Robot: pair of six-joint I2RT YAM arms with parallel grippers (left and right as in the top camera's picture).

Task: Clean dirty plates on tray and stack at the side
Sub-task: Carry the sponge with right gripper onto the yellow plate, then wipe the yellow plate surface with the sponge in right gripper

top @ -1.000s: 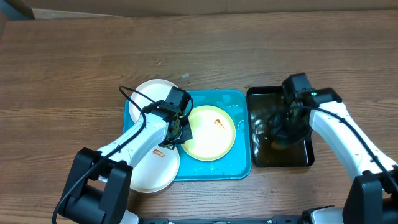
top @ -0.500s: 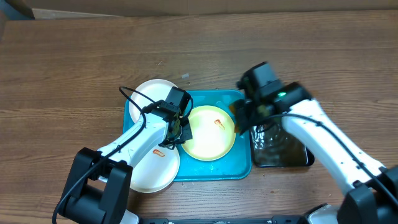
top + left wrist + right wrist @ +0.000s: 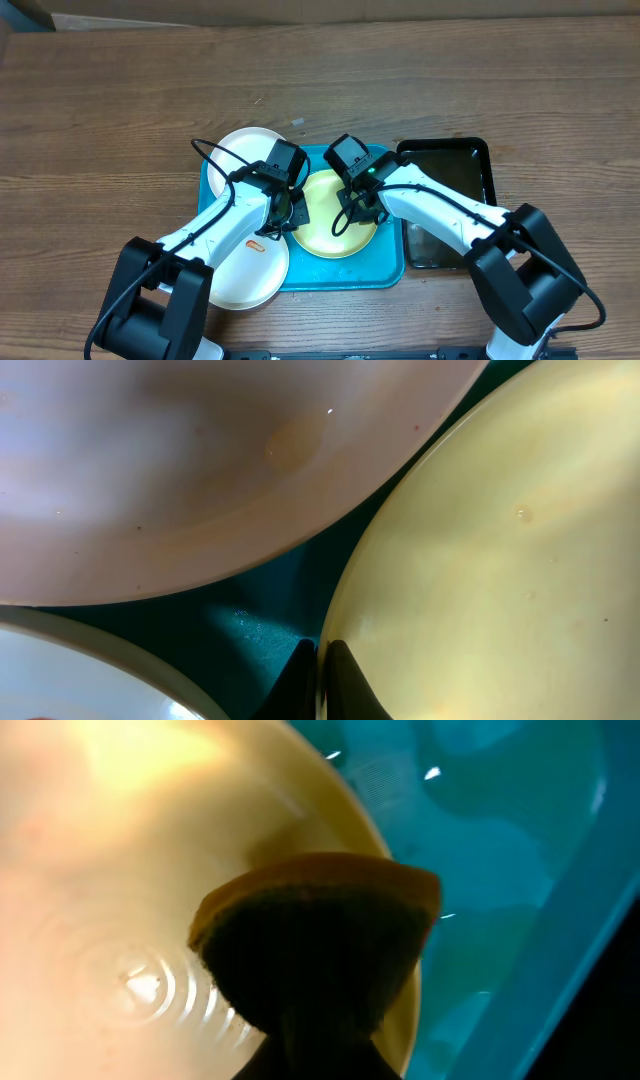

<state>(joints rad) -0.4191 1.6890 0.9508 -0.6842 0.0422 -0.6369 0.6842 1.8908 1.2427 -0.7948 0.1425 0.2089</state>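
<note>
The turquoise tray (image 3: 385,265) holds a pale yellow-green plate (image 3: 322,235). One white plate (image 3: 245,150) lies over the tray's back left corner. A second white plate (image 3: 245,275) with an orange-red smear (image 3: 255,243) overlaps its front left edge. My left gripper (image 3: 292,207) is shut on the yellow-green plate's left rim; the left wrist view shows its fingers (image 3: 322,660) pinching that rim (image 3: 480,560). My right gripper (image 3: 350,212) is shut on a dark sponge with an orange edge (image 3: 320,920) and presses it onto the wet yellow-green plate (image 3: 110,850). The sponge and gripper hide this plate's smear.
A narrow glossy black tray (image 3: 455,170) holding dark liquid stands right of the turquoise tray. Water drops lie on the turquoise tray's floor (image 3: 500,870). Bare wooden table (image 3: 120,100) surrounds the trays.
My right arm has swung left from the black tray to the yellow-green plate, carrying the sponge and covering the plate's smear. My left gripper has stayed on the rim.
</note>
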